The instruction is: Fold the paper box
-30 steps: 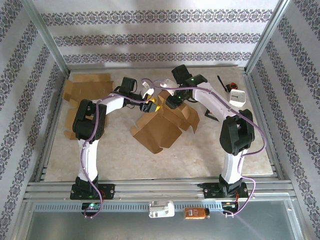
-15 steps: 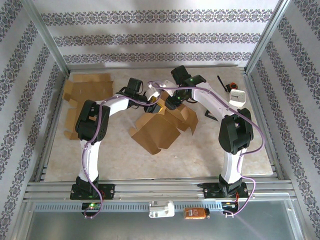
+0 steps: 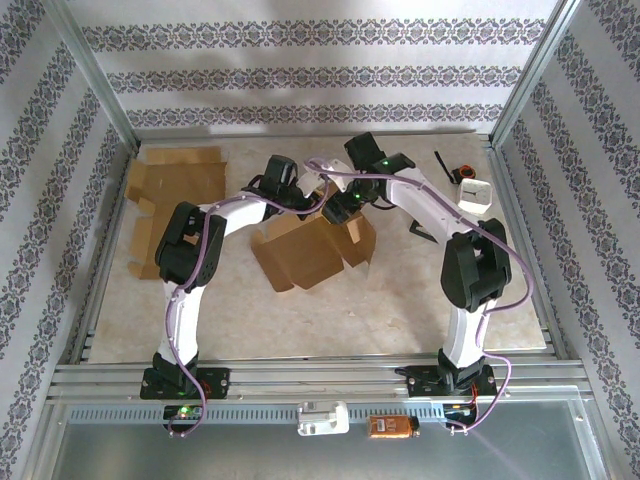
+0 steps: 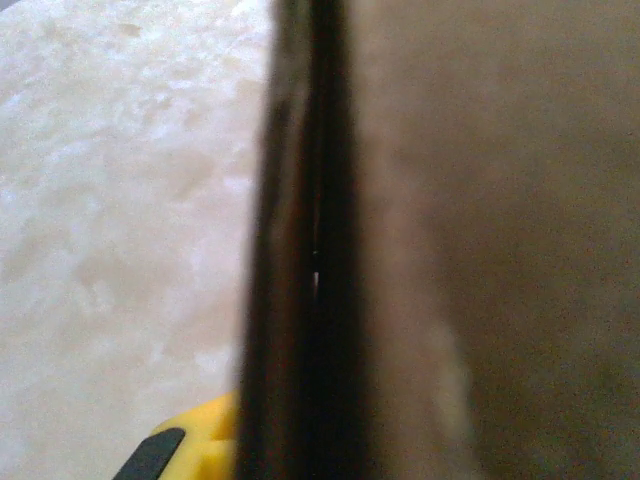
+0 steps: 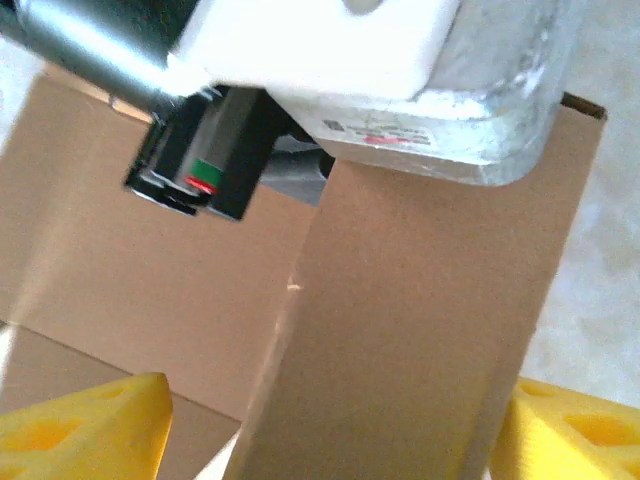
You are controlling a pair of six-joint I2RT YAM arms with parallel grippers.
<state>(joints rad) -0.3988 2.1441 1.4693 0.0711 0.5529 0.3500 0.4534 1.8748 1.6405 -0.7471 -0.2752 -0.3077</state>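
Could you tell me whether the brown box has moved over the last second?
Yes: the box has shifted left, toward the flat cardboard sheets.

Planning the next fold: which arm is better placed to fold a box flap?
Probably right: the right gripper has its yellow fingers either side of a flap; the left gripper is tight against a wall edge of the paper box.

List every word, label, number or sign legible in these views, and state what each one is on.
Nothing can be read as text.
White sticker on the grey arm housing above the box: dark and red print, too blurred to read.
Small orange object on the front rail: dark marking, too small to read.
Brown cardboard box: no print visible on its panels.
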